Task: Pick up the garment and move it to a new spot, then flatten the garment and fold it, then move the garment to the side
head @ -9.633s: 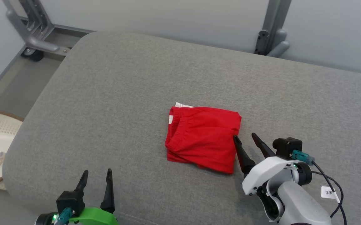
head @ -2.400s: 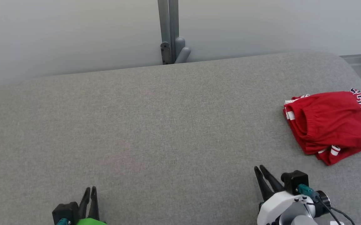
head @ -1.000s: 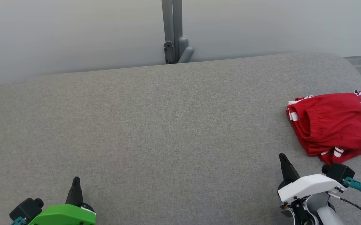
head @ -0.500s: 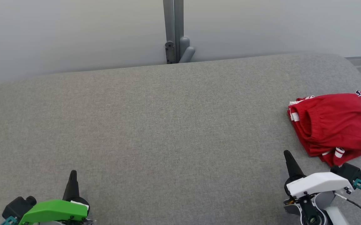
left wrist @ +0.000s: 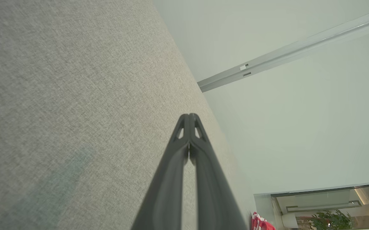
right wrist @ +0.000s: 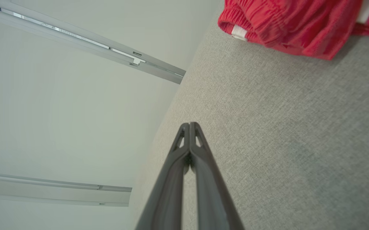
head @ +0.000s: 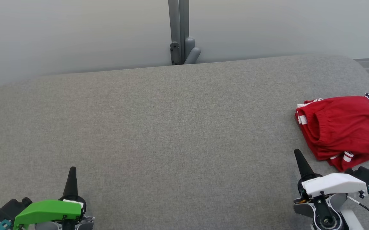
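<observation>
We judge the folded garment point(head: 341, 127) set aside, task complete. The right gripper point(head: 298, 154), near it, and the left gripper point(head: 72, 171), well apart, are therefore closed and empty.

1. A robot test bay, more lab than home: plain pale panels point(head: 75, 32) wall it in.
2. A grey metal post point(head: 178, 28) with a brace point(head: 193, 54) joins the panels.
3. The work surface is a wide grey table point(head: 171, 127).
4. Beyond lies a lit room point(left wrist: 331, 201) with a plant point(left wrist: 328, 220).
</observation>
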